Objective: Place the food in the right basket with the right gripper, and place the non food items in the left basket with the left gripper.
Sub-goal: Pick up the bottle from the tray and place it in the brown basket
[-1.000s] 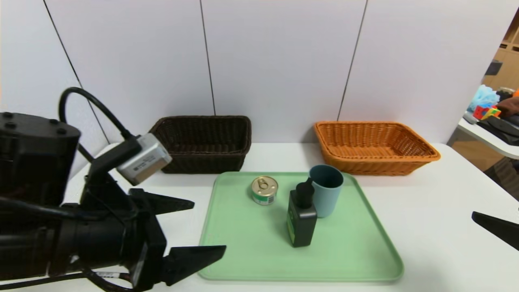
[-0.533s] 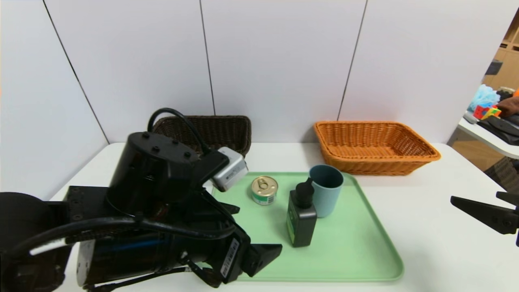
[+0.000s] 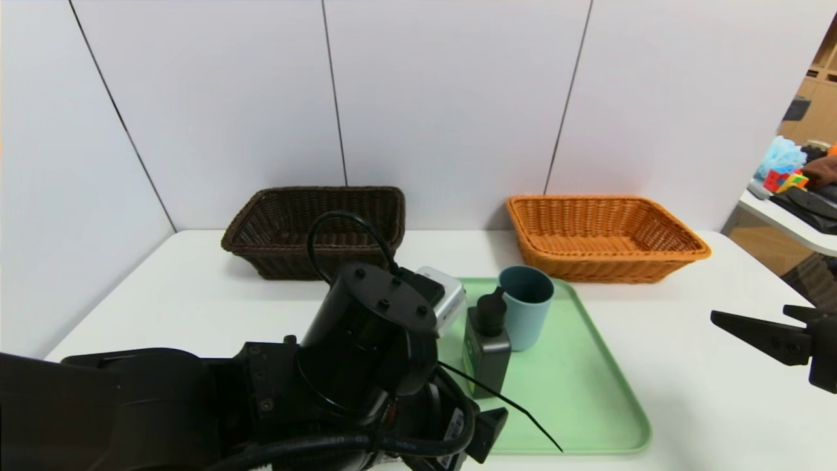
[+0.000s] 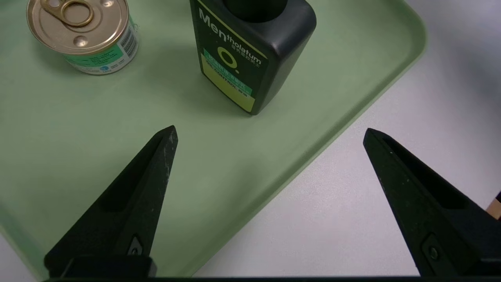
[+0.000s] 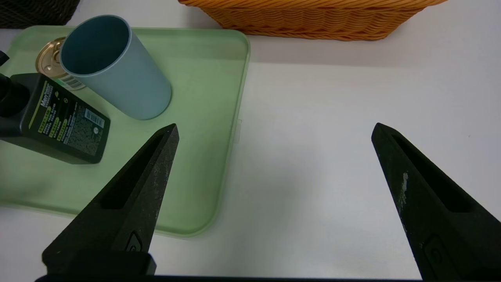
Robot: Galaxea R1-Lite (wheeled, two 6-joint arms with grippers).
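On green tray [image 3: 575, 399], black pump bottle [image 3: 487, 360] upright, long axis vertical.

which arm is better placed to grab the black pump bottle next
Likely the left: its open, empty gripper hovers over the green tray's near edge, close to the bottle. The right gripper is open above bare table, off the tray's right side.
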